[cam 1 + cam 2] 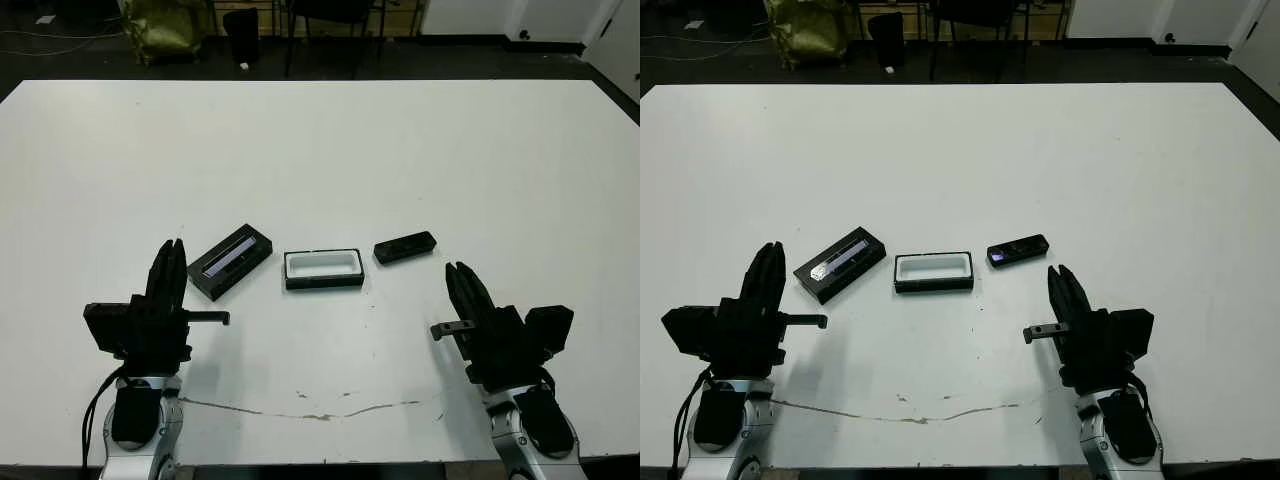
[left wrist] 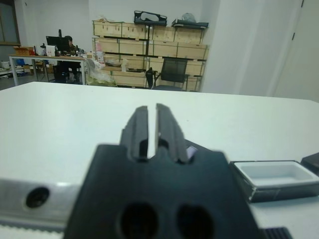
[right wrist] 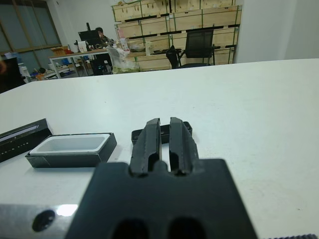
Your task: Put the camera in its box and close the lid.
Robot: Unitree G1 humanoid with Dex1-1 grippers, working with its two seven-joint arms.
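White-lined box (image 1: 323, 268) is sitting open mid-tabletop (image 1: 320, 150), lid (image 1: 230, 261) lying just left of it, camera (image 1: 404, 246) just right; left gripper (image 1: 171, 262) and right gripper (image 1: 462, 285) are hovering nearer, jaws closed, empty.

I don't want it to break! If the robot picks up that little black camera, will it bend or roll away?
Probably neither. The camera looks like a stiff, flat bar lying on its broad side on the table, so it should not roll. It is small and slim, so likely light, and its smooth face might slip.

Bare table (image 1: 330, 160) surrounds the lid (image 1: 230, 261), box (image 1: 323, 268) and camera (image 1: 405, 246) (narrow gaps between them).
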